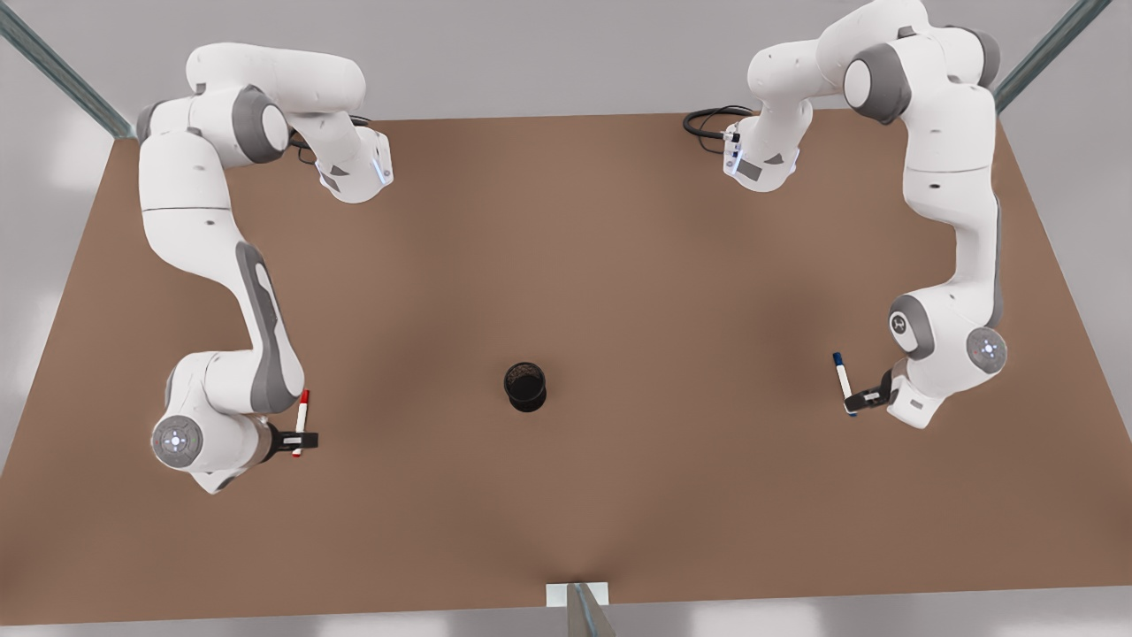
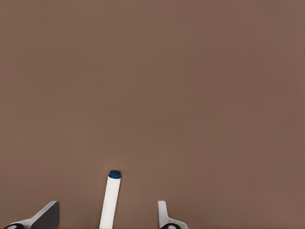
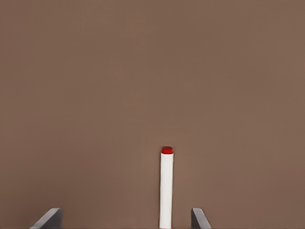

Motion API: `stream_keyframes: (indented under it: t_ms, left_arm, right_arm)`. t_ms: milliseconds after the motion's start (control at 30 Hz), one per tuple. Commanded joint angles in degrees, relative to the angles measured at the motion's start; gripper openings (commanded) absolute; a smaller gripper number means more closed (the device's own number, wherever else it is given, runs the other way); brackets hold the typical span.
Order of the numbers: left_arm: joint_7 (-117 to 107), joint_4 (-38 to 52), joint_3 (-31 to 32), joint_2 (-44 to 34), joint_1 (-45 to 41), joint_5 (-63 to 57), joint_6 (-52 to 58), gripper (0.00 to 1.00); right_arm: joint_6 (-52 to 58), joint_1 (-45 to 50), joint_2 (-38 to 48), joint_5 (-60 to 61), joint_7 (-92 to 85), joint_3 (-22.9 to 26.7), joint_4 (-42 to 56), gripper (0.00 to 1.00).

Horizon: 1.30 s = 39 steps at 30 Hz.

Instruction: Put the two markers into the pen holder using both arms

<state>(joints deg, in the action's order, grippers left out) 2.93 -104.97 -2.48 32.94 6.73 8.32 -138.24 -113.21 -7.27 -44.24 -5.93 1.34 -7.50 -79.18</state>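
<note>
Evidently left gripper jaws straddle the blue marker, spread apart; right gripper likewise astride the red marker.

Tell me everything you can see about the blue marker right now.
The blue marker is a thin pen with a white barrel and dark blue cap and end. It lies near the front view's right side of the brown table, far from the pen holder at the middle. The left claw straddles its lower end; in the left wrist view the fingers stand apart on either side, not touching the barrel.
</note>
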Motion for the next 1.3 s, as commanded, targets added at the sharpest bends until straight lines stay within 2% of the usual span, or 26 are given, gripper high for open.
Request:
stream_keyframes:
  t_ms: [0, 133, 200, 233, 500, 567, 600, 633, 767, 833, 933, 1033, 1100, 1267]
  left_arm:
    - [13.68, -2.16, 0.02, -0.15, -0.4, 0.12, -10.56, 1.0]
    - [13.68, -2.87, 0.02, 0.72, -0.66, 0.12, -11.26, 1.0]
    - [15.0, -3.13, 0.02, 1.08, -0.66, 0.03, -11.26, 1.0]
    - [15.17, -3.75, 0.02, 1.08, -0.57, 0.12, -11.44, 1.0]
    - [16.49, -5.77, 0.02, 1.52, -0.31, 0.12, -12.41, 1.0]
    - [18.07, -5.77, 0.02, 1.69, -0.22, 0.03, -12.58, 0.86]
    - [18.07, -5.77, 0.02, 1.87, -0.22, 0.12, -12.67, 0.75]
    - [18.07, -5.77, 0.02, 1.95, -0.22, 0.12, -12.67, 0.7]
    - [17.98, -5.5, 0.02, 2.39, -0.22, 0.21, -12.67, 0.7]
    - [17.98, -5.5, 0.02, 2.39, -0.22, 0.21, -12.67, 0.61]
    - [17.98, -5.5, 0.02, 2.48, -0.31, 0.21, -12.67, 0.55]
    - [17.98, -5.5, 0.02, 2.83, -0.49, 0.21, -12.85, 0.54]
    - [17.98, -5.5, 0.02, 2.83, -0.57, 0.21, -12.85, 0.53]
    - [17.9, -5.42, 0.02, 3.1, -0.49, 0.21, -12.85, 0.45]
  right_arm:
    - [-15.37, -1.08, -0.84, 0.13, 0.5, -0.06, -3.61, 1.0]
    - [-16.08, -1.79, -0.93, 0.04, 0.42, -0.32, -7.57, 0.99]
    - [-17.04, -2.05, -1.28, 0.04, 0.5, -0.32, -7.57, 0.92]
    - [-17.31, -2.14, -1.28, 0.04, 0.5, -0.23, -7.57, 0.84]
    - [-16.69, -2.4, -3.13, -0.22, 0.06, -0.15, -7.65, 0.6]
    - [-16.69, -2.4, -3.04, -0.22, -0.11, -0.15, -7.83, 0.5]
    - [-16.69, -2.4, -3.04, -0.22, -0.2, -0.15, -7.83, 0.4]
    - [-16.69, -2.4, -3.04, -0.22, -0.38, -0.15, -7.83, 0.33]
    - [-16.52, -2.75, -3.04, -0.31, -1.17, -0.15, -8.01, 0.3]
    - [-16.52, -2.75, -2.96, -0.31, -1.43, -0.23, -8.27, 0.21]
    - [-16.08, -1.79, 0.46, -0.31, -0.73, -0.67, -7.83, 0.21]
    - [-15.55, -1.96, 7.58, -0.31, -0.55, -6.9, -7.04, 0.21]
    - [-16.43, -2.05, 9.35, -0.22, -0.29, -10.86, -6.07, 0.21]
    - [-19.59, -0.47, 11.64, -3.2, 14.1, -25.1, -5.46, 0.21]
